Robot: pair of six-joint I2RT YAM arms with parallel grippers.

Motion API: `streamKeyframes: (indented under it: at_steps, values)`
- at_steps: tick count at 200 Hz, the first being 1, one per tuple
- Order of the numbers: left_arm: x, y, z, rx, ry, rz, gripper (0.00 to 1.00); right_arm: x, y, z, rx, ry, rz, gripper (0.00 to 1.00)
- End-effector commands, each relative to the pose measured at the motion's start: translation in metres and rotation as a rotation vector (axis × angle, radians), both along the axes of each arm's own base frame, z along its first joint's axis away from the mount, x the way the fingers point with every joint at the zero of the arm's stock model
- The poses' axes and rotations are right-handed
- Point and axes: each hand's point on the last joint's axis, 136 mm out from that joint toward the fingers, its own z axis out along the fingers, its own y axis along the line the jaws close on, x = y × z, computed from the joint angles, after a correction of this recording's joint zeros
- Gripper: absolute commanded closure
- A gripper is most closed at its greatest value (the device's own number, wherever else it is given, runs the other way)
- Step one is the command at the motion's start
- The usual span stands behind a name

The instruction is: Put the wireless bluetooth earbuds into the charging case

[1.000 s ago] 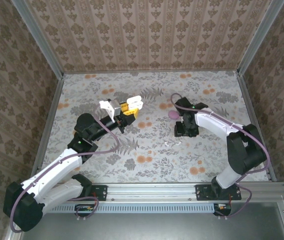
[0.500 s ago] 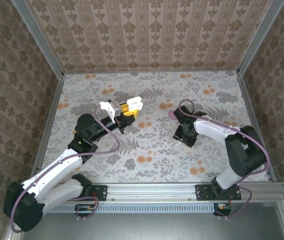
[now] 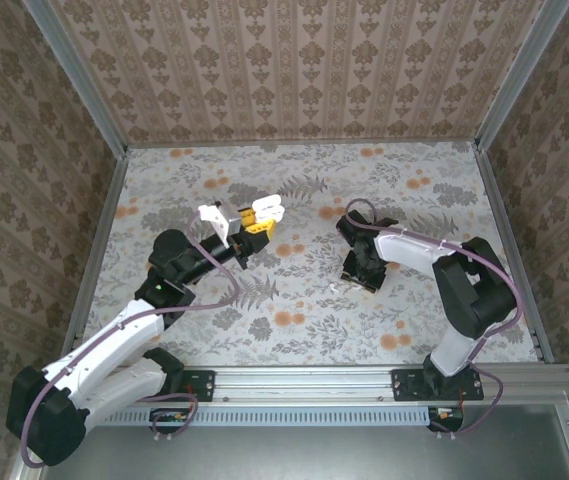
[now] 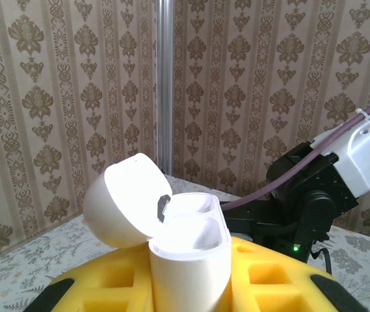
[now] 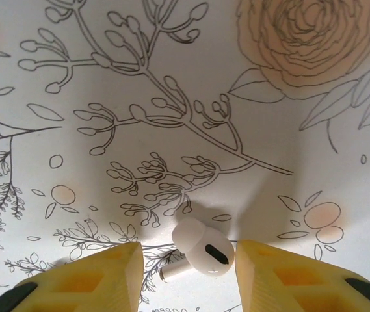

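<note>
A white charging case (image 4: 191, 260) stands upright between my left gripper's (image 4: 191, 289) yellow fingers (image 4: 269, 279), its lid (image 4: 123, 201) swung open to the left. In the top view the left gripper (image 3: 254, 219) holds the case (image 3: 269, 207) above the middle of the table. One pinkish-white earbud (image 5: 201, 250) lies on the floral table, its stem pointing left. My right gripper (image 5: 188, 263) points down over it, open, with a finger on each side and a gap only to the left one. The top view shows this gripper (image 3: 357, 274) just above the earbud (image 3: 342, 288).
A floral cloth (image 3: 294, 320) covers the table, with patterned walls on three sides and metal rails (image 3: 104, 230) along the edges. The right arm's purple cable (image 3: 349, 212) loops behind its wrist. Open cloth lies in front of both grippers.
My right gripper has moved left and toward the near edge, coming down over the earbud, and its jaws have narrowed. The left gripper and the case have stayed put.
</note>
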Motion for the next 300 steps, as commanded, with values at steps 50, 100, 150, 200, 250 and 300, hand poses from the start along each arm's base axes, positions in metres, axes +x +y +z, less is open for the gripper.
streamKeyframes:
  at_steps: [50, 100, 150, 200, 250, 300]
  values:
    - [-0.001, 0.003, 0.006, -0.013, -0.019, 0.0, 0.76, -0.016, -0.018, 0.0, -0.096, 0.057, 0.07, 0.61]
    - [-0.001, 0.002, 0.007, -0.015, -0.02, -0.003, 0.75, -0.032, -0.025, 0.003, -0.115, 0.108, 0.176, 0.6]
    - [-0.001, 0.002, 0.008, -0.019, -0.021, -0.005, 0.75, -0.037, -0.041, 0.005, -0.155, 0.131, 0.215, 0.57]
    - [-0.003, 0.005, 0.008, -0.016, -0.022, 0.004, 0.75, -0.023, -0.03, 0.024, -0.092, 0.036, 0.344, 0.54]
    - [-0.002, 0.001, 0.009, -0.015, -0.023, -0.012, 0.75, -0.001, -0.02, 0.029, -0.089, -0.016, 0.454, 0.5]
    - [-0.002, 0.002, 0.007, -0.017, -0.015, -0.008, 0.75, 0.005, -0.016, 0.016, -0.098, 0.041, 0.49, 0.52]
